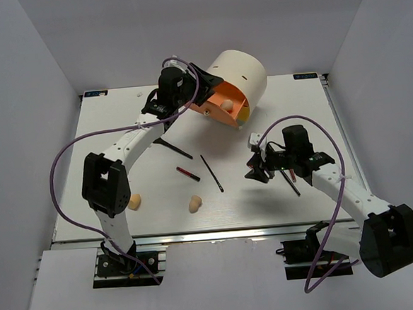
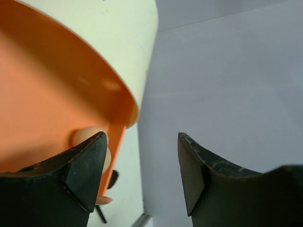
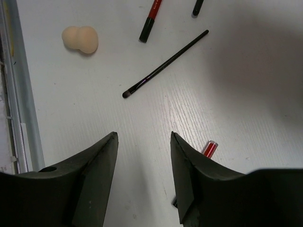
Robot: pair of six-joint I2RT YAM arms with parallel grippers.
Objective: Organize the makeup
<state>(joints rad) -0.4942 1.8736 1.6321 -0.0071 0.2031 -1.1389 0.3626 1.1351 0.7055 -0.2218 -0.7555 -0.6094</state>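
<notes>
A big cream cylindrical case (image 1: 247, 70) sits tipped over at the upper centre of the top view, its orange drawer front (image 1: 217, 97) facing down and left toward the middle of the white table (image 1: 113, 133), with a yellow edge at the lower right of that front. Plain pale walls (image 1: 183, 29) close in the table at the back and on both sides, and a metal rail (image 1: 198, 233) runs along the table's near edge low in the frame. In the left wrist view the case fills the upper left, cream outside and orange within, against the pale wall on the right
</notes>
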